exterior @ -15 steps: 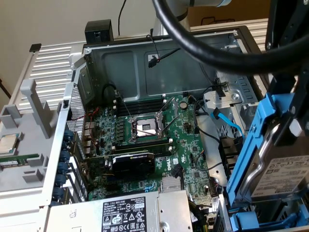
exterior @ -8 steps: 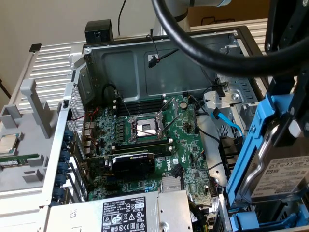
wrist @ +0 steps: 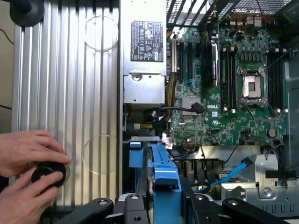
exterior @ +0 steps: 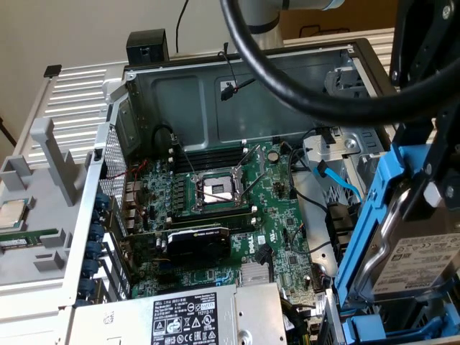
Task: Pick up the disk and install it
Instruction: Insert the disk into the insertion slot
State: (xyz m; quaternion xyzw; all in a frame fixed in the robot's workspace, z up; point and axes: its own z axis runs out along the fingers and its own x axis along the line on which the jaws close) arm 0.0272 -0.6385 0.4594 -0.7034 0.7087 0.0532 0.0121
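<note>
— At the exterior view's right, your gripper is clamped on the disk.
— Where's it sitting?
— Lifted, tilted over the case's drive bay; two hands grip a knob.

Both views are evenly and brightly lit, with soft daylight-like light and no hard shadows. In the exterior view the black cable close to the lens is blurred, and the computer case interior falls into mild shade. In the wrist view the ribbed metal worktop shows pale glare, with two faint circular reflections, and the hands look slightly soft.
</note>
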